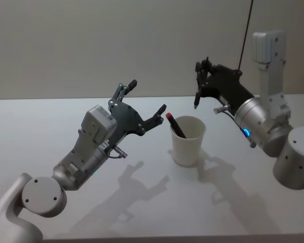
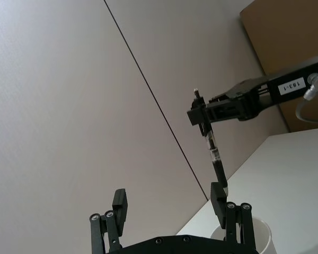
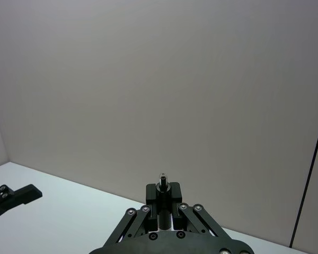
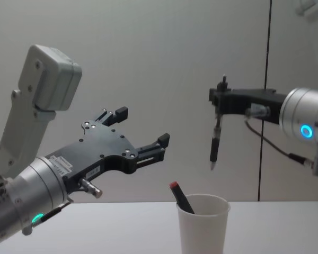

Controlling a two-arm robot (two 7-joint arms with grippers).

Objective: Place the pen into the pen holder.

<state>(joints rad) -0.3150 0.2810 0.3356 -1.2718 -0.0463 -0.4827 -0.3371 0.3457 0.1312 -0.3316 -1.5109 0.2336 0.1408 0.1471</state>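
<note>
A bare lab or test room is showing here: a plain white tabletop (image 1: 66, 116) is standing against a blank grey wall (image 1: 91, 45) with one dark seam (image 4: 266, 100).

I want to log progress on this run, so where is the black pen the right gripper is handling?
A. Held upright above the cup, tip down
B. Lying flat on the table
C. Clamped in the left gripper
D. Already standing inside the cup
A. The right gripper holds the black pen vertically, its tip hanging above the white paper cup.
</note>
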